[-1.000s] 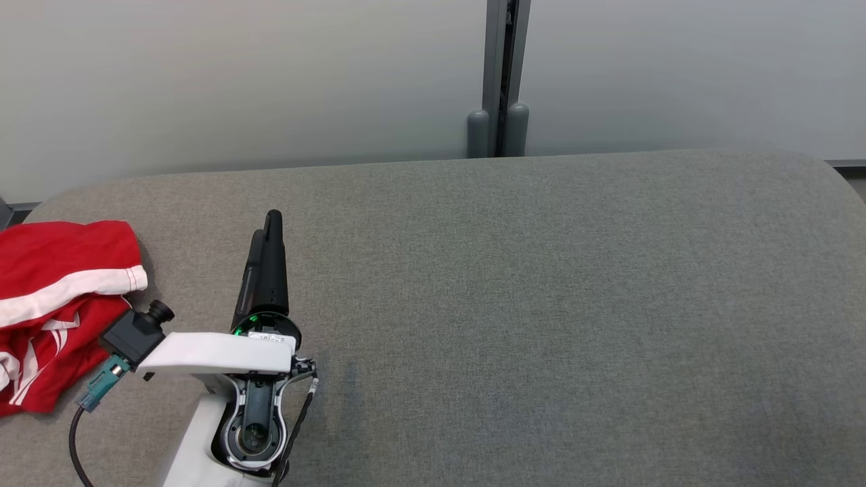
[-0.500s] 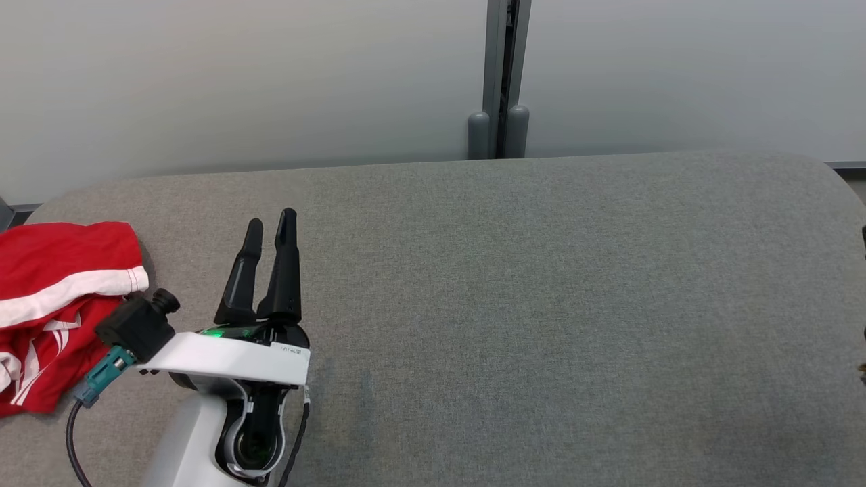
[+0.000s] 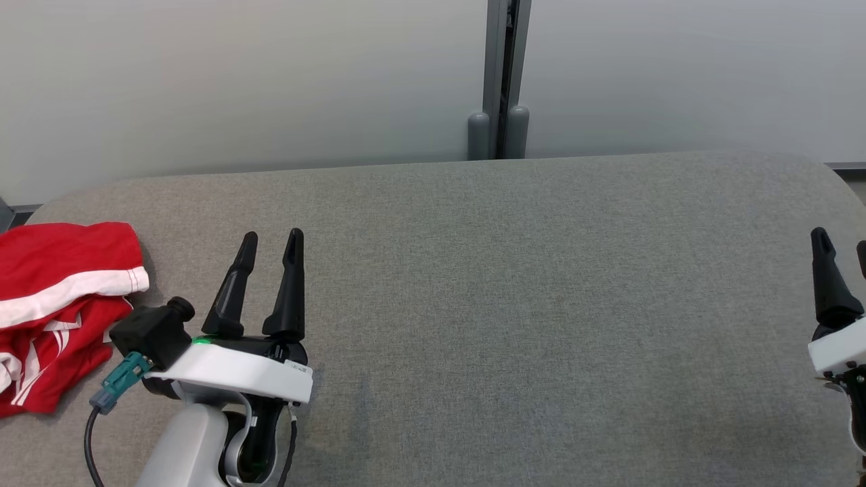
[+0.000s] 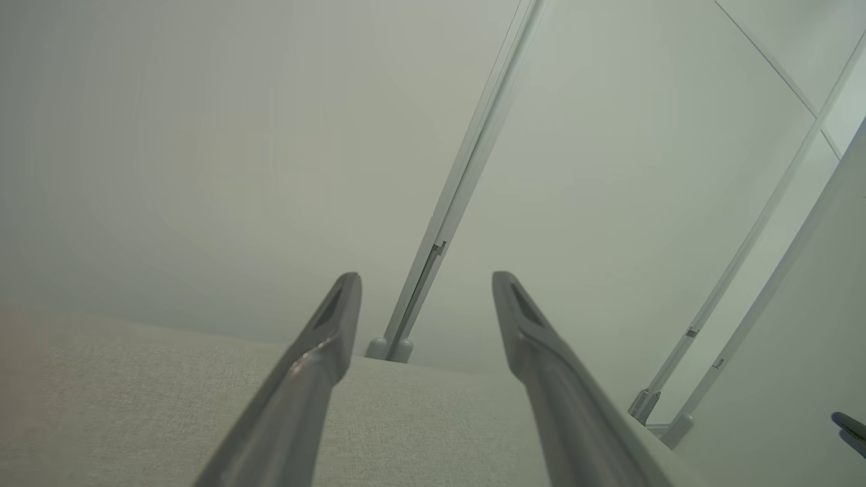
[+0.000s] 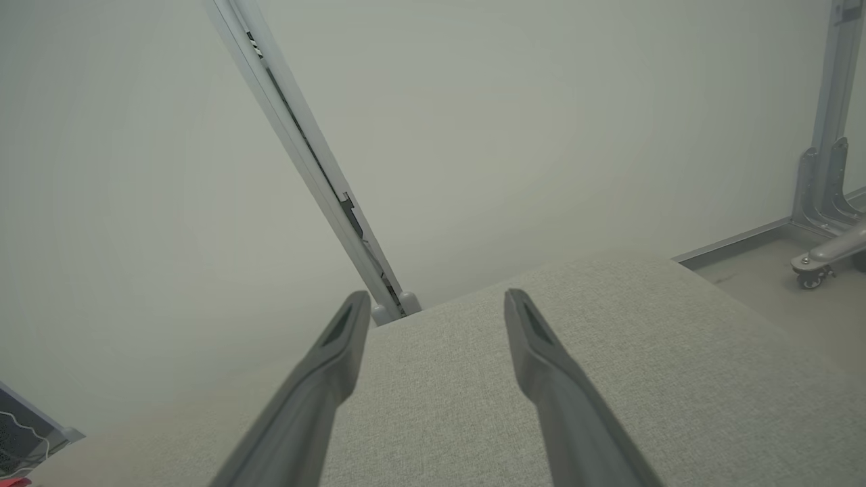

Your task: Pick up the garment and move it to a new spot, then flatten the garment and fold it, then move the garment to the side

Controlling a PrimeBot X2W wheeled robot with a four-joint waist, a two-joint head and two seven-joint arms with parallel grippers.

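The garment point(image 3: 54, 304) is red with white stripes and lies folded at the far left edge of the grey padded table point(image 3: 514, 284) in the head view. My left gripper point(image 3: 272, 242) stands open just right of the garment, apart from it, fingers pointing away from me with nothing between them. My right gripper point(image 3: 842, 240) shows at the right edge of the head view, partly cut off, over bare table. In the left wrist view my left gripper point(image 4: 426, 284) is open and empty; in the right wrist view my right gripper point(image 5: 438, 301) is open and empty too.
A pale wall with a grey vertical post point(image 3: 499, 81) stands behind the table's far edge. The table's rounded right end drops to the floor, where a wheeled metal frame point(image 5: 822, 210) stands. The table's middle is bare grey fabric.
My left gripper has rolled at the wrist so both fingers now show side by side, and drawn slightly back toward me. My right gripper has come into view at the right edge.
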